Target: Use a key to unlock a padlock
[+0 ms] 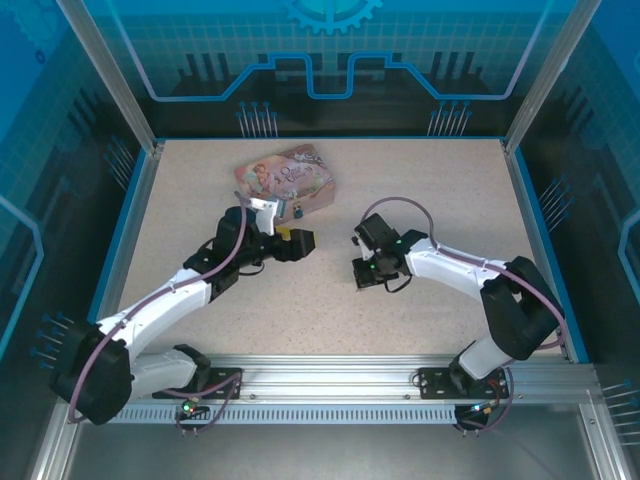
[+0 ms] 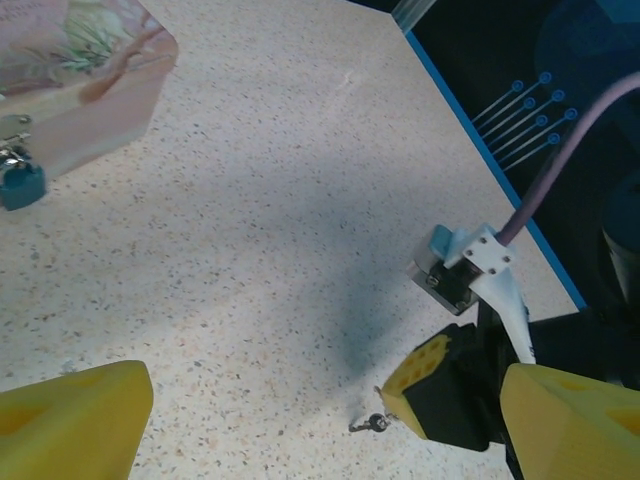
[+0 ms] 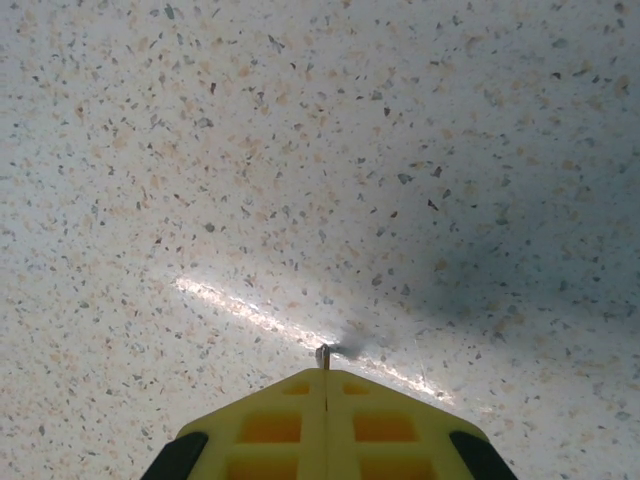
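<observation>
The key (image 3: 323, 354) is a tiny dark sliver poking out between the tips of my right gripper (image 3: 325, 374), which is shut on it just above the speckled tabletop. The left wrist view shows the same key (image 2: 371, 424) hanging from the right gripper's yellow tip (image 2: 425, 385). The padlock (image 2: 18, 180) is small with a metal shackle. It looks teal here and sits at the front of the pink tin (image 2: 75, 75). From above, the padlock (image 1: 296, 211) lies just beyond my left gripper (image 1: 298, 243), which is open and holds nothing.
The pink illustrated tin (image 1: 285, 175) lies at the back centre-left of the table. The two grippers are mid-table, about a hand's width apart. A blue rim (image 1: 527, 215) and aluminium posts bound the tabletop.
</observation>
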{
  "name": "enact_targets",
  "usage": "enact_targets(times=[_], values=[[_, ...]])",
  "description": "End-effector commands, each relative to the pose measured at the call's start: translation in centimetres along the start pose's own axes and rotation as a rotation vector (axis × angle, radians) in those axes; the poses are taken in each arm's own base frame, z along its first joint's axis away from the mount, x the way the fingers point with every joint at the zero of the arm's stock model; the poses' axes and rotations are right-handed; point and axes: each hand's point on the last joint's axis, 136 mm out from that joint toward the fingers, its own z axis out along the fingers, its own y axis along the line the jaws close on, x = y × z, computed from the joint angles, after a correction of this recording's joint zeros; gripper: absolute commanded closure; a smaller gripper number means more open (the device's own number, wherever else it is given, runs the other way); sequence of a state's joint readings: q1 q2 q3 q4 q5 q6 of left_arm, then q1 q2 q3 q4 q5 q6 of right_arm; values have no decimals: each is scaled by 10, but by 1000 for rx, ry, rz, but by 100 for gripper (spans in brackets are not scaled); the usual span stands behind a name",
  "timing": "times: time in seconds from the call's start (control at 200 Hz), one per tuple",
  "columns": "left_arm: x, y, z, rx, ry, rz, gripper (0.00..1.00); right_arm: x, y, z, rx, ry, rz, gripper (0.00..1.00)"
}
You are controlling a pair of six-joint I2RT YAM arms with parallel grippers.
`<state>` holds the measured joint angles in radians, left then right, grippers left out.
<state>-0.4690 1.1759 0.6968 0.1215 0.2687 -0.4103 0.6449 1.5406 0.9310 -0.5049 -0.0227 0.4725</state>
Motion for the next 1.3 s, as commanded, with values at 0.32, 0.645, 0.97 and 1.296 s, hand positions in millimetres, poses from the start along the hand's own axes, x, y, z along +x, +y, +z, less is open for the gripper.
enact_targets(times=[0.32,0.645,0.97,1.296], values=[[16,-86,20,432,70,136,27,-67,51,-125,-467,-521,-93,100],[8,-122,25,581,58,151,35,-80,69,-181,-639,-681,-119,100],[0,-129,21,598,35,158,48,-78,74,-185,-687,-686,-114,100],[-1,-128,21,589,29,156,76,-73,77,-187,-718,-678,-116,100]])
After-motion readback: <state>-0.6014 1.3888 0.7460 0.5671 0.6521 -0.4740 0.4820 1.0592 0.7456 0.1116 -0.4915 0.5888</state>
